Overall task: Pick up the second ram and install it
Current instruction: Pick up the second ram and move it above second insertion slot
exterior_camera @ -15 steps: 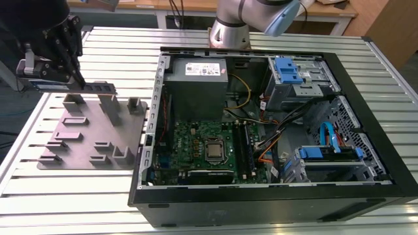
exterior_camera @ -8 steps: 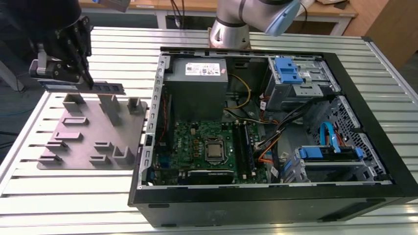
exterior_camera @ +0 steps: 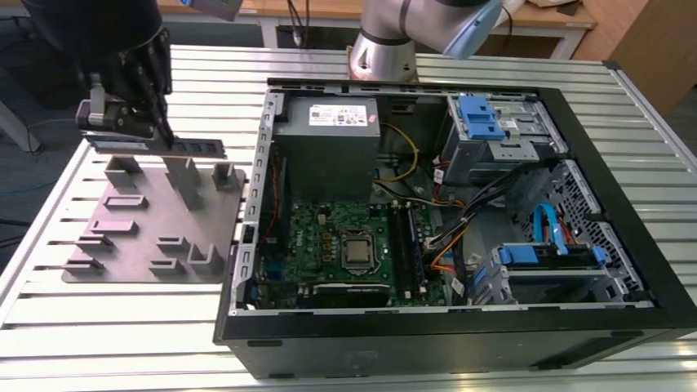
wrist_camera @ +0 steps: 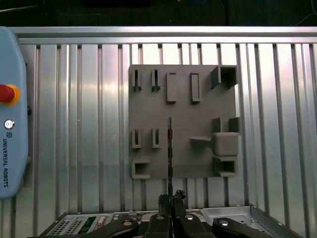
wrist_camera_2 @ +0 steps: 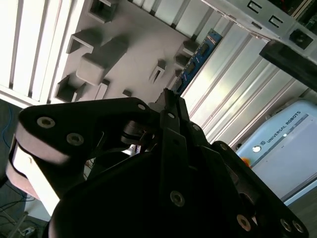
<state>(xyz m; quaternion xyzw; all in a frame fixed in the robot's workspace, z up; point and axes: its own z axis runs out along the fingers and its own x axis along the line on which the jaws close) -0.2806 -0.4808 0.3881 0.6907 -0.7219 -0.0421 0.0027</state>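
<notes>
In the exterior view my gripper (exterior_camera: 153,137) is shut on the second ram (exterior_camera: 196,149), a long thin dark stick held level and on edge. It hangs just above the upright posts of the grey fixture plate (exterior_camera: 142,245), at that view's left. The first wrist view shows the ram (wrist_camera: 170,148) edge-on as a thin dark line running out from my closed fingertips (wrist_camera: 171,199) over the plate (wrist_camera: 188,104). In the second wrist view the blue-green board (wrist_camera_2: 198,57) sticks out beyond the gripper (wrist_camera_2: 168,99). The motherboard's long black slots (exterior_camera: 409,245) lie inside the open case.
The open computer case (exterior_camera: 261,204) lies on the slatted metal table (exterior_camera: 109,343), toward the exterior view's right, with cables, a power supply (exterior_camera: 326,131) and blue drive brackets (exterior_camera: 479,118) inside. A pale blue teach pendant (wrist_camera: 10,114) rests beside the plate. My arm's base (exterior_camera: 381,49) stands behind the case.
</notes>
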